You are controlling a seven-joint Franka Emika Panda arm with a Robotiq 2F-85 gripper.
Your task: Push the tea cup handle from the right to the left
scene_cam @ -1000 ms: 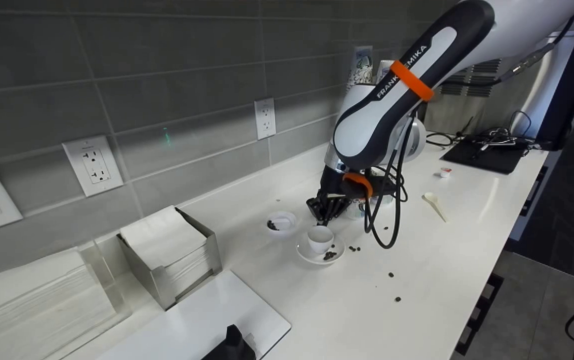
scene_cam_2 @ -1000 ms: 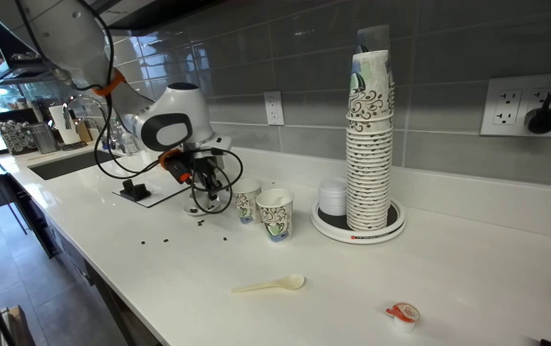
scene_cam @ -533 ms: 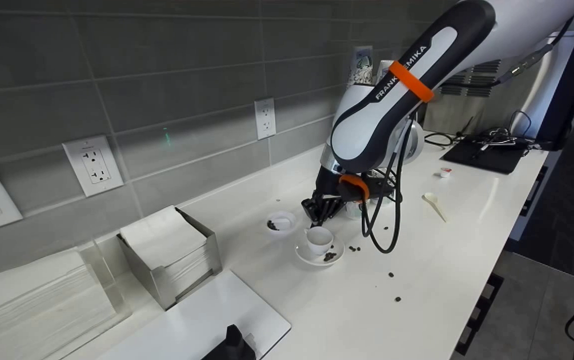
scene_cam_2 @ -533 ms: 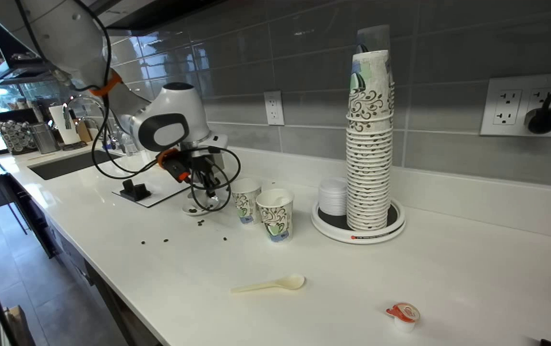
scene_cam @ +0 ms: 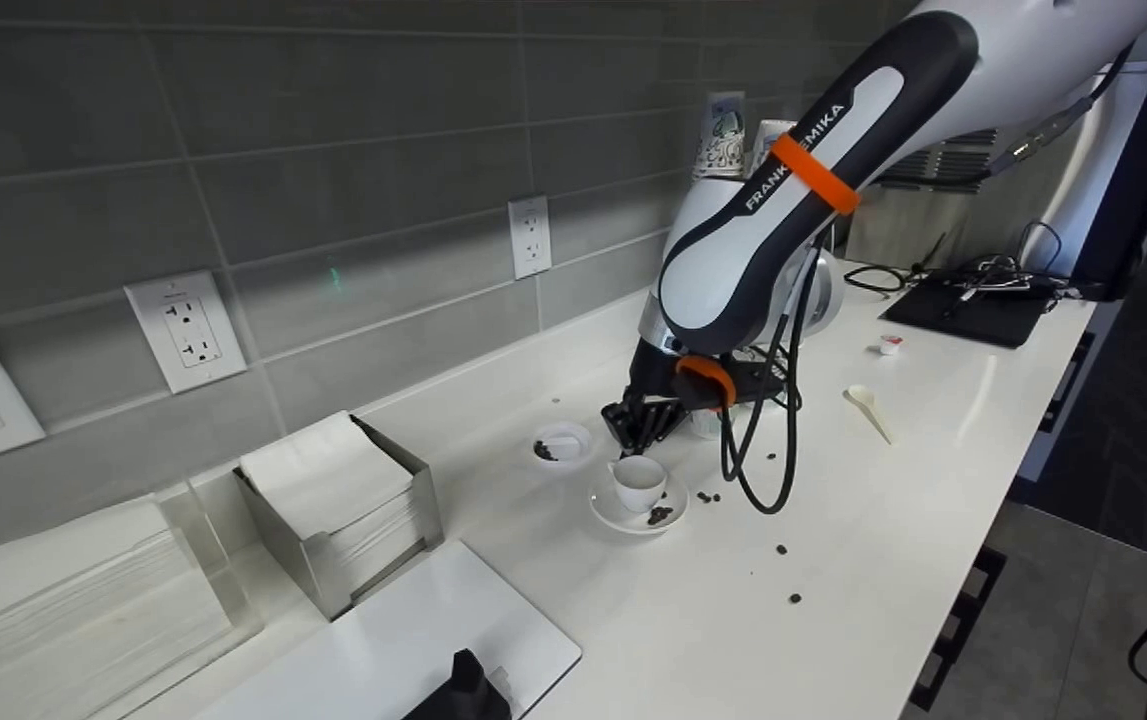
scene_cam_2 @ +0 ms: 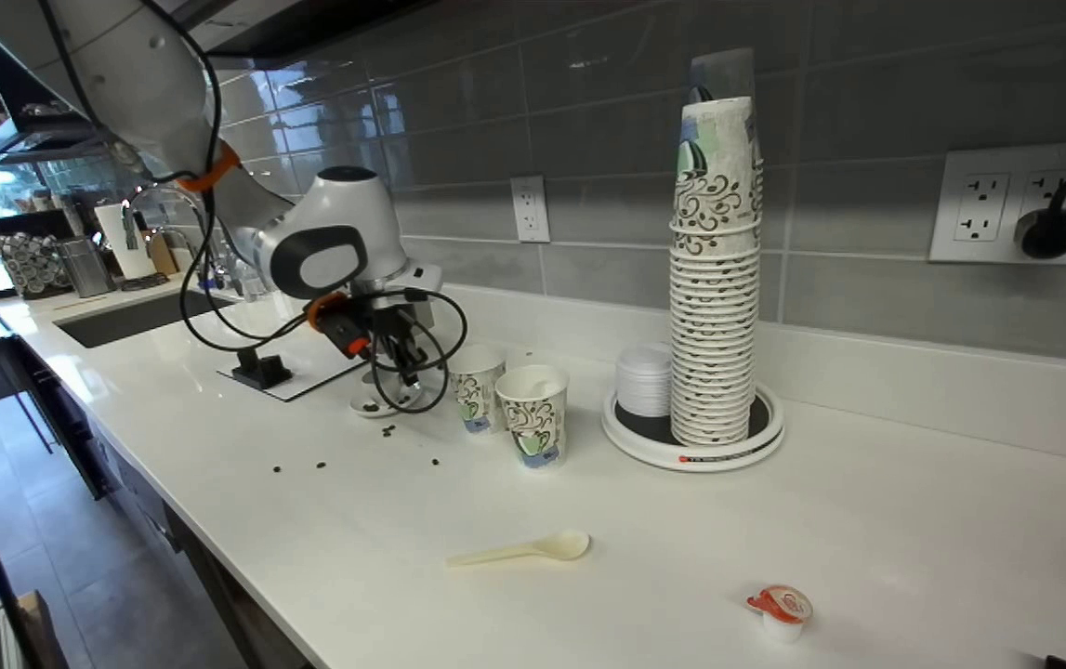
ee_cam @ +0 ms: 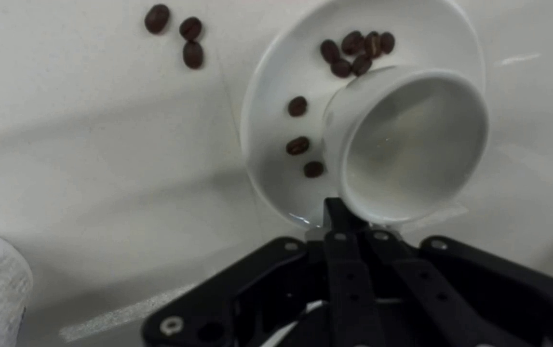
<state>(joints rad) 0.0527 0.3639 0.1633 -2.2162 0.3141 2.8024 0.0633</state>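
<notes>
The white tea cup [scene_cam: 639,484] stands on its white saucer [scene_cam: 623,519], with dark beans on the saucer. In the wrist view the cup [ee_cam: 411,144] sits right of the saucer's middle. The handle [scene_cam: 613,466] sticks out at the cup's back left in an exterior view. In the wrist view a pale handle shape [ee_cam: 447,212] shows under the rim at lower right, partly hidden. My gripper [scene_cam: 629,453] is shut and empty, behind the cup. In the wrist view its fingertips [ee_cam: 346,217] are at the cup's lower-left rim, over the saucer's edge; contact is unclear.
Two patterned paper cups [scene_cam_2: 533,415] stand close beside the gripper. A small white lid with beans [scene_cam: 563,442] and a napkin holder [scene_cam: 338,515] stand at the wall side. Loose beans [ee_cam: 193,41], a spoon [scene_cam_2: 523,549] and a creamer [scene_cam_2: 782,609] lie on the counter.
My gripper has moved slightly left along the back of the cup, in the view facing the napkins. The handle now shows at the cup's left back; a second ago it was hidden.
</notes>
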